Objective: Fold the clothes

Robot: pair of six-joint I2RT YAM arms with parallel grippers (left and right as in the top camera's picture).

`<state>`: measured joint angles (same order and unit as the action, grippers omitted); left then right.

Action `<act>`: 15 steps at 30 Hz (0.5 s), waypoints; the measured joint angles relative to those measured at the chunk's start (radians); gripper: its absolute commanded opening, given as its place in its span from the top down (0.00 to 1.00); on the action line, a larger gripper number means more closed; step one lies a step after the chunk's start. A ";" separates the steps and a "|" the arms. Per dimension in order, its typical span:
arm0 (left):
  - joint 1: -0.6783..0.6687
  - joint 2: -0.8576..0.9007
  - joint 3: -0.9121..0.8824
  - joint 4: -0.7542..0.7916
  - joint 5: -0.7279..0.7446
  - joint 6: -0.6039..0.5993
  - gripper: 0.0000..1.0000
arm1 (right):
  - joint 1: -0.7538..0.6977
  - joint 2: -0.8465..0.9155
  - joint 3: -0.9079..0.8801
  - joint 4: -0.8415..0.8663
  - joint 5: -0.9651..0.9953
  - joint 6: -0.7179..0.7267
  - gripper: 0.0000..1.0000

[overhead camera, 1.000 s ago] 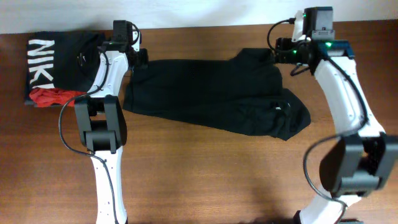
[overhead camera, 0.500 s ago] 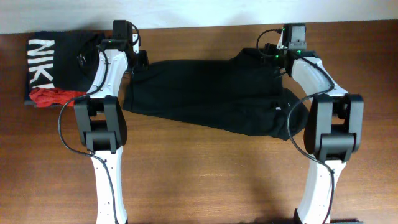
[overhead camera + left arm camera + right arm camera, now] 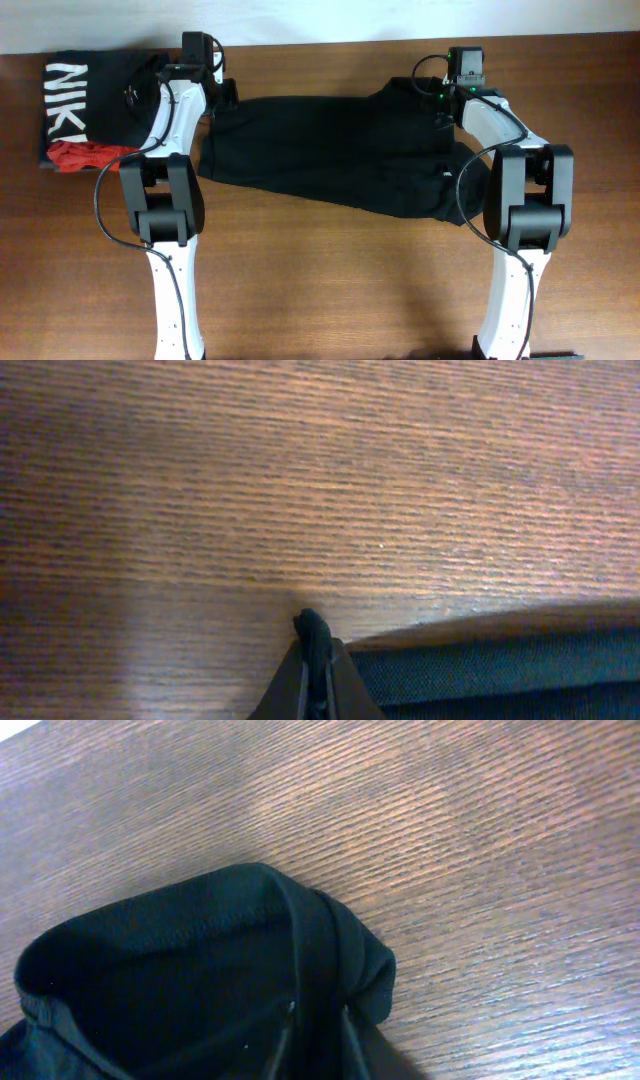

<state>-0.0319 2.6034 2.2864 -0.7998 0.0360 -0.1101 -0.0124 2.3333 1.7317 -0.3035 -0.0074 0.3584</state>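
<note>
The left tool [image 3: 313, 665] pinches a fold of the clothes [image 3: 500, 660]; wooden table [image 3: 300, 480] beyond.

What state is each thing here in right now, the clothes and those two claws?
black garment: spread out, not folded, rumpled at its right end.
NIKE shirt: folded.
red garment: crumpled, lying at the NIKE shirt's near edge.
left gripper: shut on the black garment's far left corner.
right gripper: closing on the black garment's far right edge, fabric bunched up.
</note>
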 measured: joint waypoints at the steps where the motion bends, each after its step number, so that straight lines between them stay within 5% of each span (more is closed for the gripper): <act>1: 0.000 0.001 0.000 0.007 -0.011 0.000 0.99 | 0.000 0.000 0.000 -0.003 0.000 -0.002 0.86; 8: 0.010 0.011 0.029 -0.013 -0.035 0.000 0.99 | 0.000 0.000 0.082 -0.164 0.003 -0.047 0.96; 15: 0.031 0.028 0.246 -0.192 -0.036 0.000 0.99 | 0.001 0.000 0.457 -0.659 0.003 -0.106 0.96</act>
<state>-0.0010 2.6316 2.5324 -0.9916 0.0002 -0.1101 -0.0116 2.3329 2.1891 -0.9623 -0.0048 0.2523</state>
